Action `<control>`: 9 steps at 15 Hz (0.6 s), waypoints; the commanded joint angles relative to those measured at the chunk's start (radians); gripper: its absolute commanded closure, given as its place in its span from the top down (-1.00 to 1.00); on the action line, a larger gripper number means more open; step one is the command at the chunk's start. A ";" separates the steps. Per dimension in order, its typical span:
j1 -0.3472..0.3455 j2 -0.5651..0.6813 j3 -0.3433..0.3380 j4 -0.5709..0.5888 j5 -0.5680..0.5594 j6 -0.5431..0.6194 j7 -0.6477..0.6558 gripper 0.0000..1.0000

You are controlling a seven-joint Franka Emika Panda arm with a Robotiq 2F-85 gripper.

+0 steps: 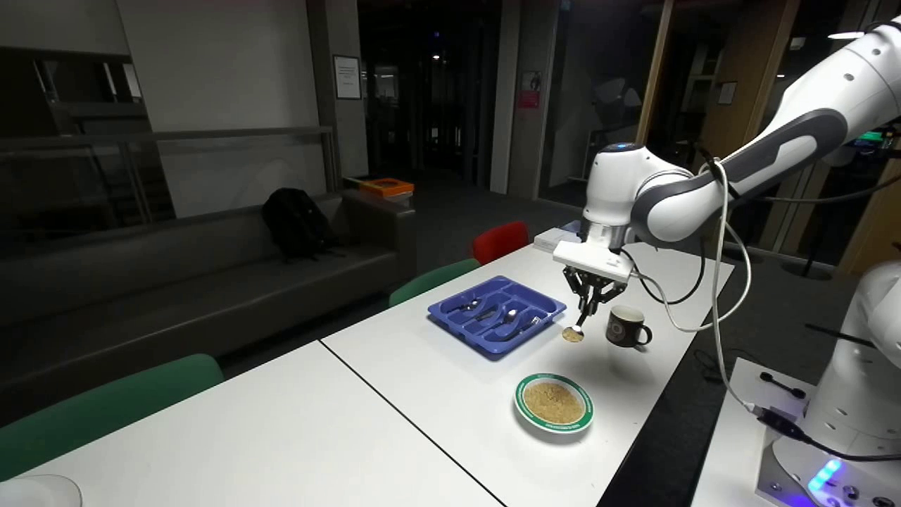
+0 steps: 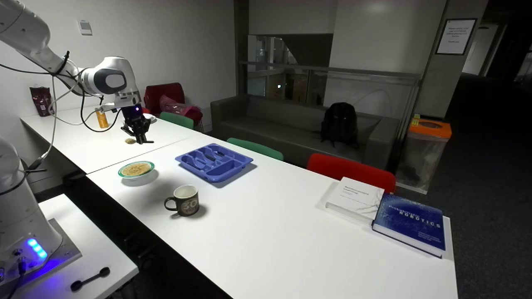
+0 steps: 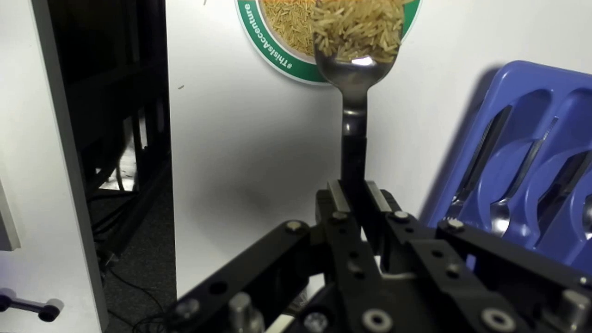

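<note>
Item: metal spoon, heaped with loose rice, held aloft over the bench; height hard to judge. Your claw pinches its dark handle from both sides. Handling: likely light, stiff and a little slippery; the rice looks apt to spill if you tip it. Best hold: mid-handle, level. Nearby: green-rimmed dish of rice, blue cutlery tray, dark mug.

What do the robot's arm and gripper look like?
The arm is white and rounded, with dark grey panels; a white cable and a black cable hang alongside. Blue lights glow on its base. The gripper is black, with jointed linkages, silvery screws and pale metal strips at its fingertips.
</note>
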 commanded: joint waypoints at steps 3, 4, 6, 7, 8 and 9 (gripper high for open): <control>0.004 0.068 0.016 0.056 -0.040 -0.001 0.054 -0.94; 0.006 0.078 0.016 0.062 -0.045 -0.001 0.060 -0.94; 0.011 0.103 0.015 0.075 -0.059 0.003 0.073 -0.94; 0.013 0.115 0.014 0.080 -0.066 0.005 0.079 -0.94; 0.017 0.127 0.014 0.082 -0.074 0.007 0.083 -0.94; 0.021 0.138 0.014 0.082 -0.086 0.008 0.091 -0.94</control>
